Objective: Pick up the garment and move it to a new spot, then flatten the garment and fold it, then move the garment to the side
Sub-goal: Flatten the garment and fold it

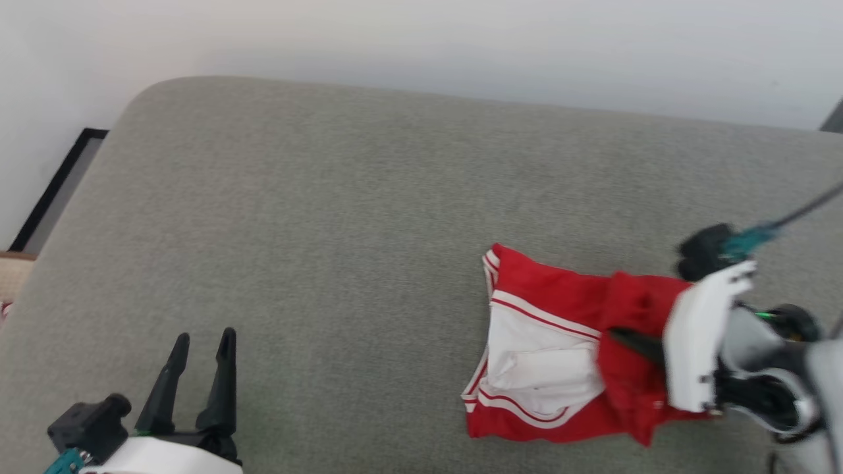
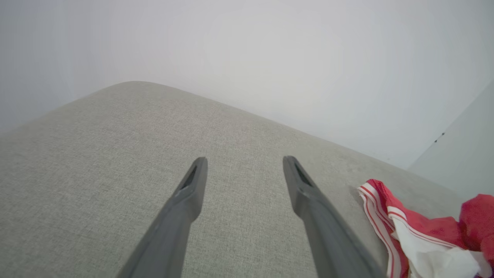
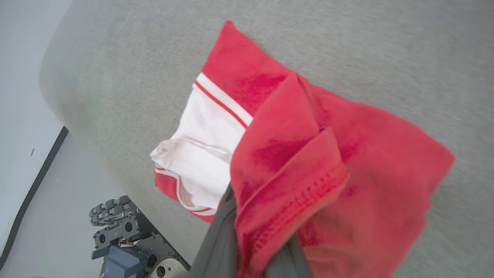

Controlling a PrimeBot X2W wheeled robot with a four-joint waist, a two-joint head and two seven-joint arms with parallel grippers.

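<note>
Grippers, two, entered first as nearest us.

Left gripper (image 1: 204, 337): over the near left corner of the grey cushion (image 1: 329, 197), fingers spread wide and holding nothing. We judge it is parked there to stay out of the other arm's way, ready to take a second corner if the folding needs it.

Right gripper (image 1: 633, 342): at the cushion's near right, fingers closed together on a fold of red cloth at a stitched hem. We judge the hem was chosen because a thin doubled edge gives a sure pinch for lifting.

Garment (image 1: 546, 355): red with a white sleeve and striped trim, lying partly folded on the near right part of the cushion. One fold is raised in the right gripper and the rest rests on the fabric. We see no print from here. We judge the folding is in hand.

Cushion, remainder: bare across its middle, left and far side, likely room for moving the garment aside.

Wall (image 1: 461, 39): pale, beyond the cushion's far edge.
</note>
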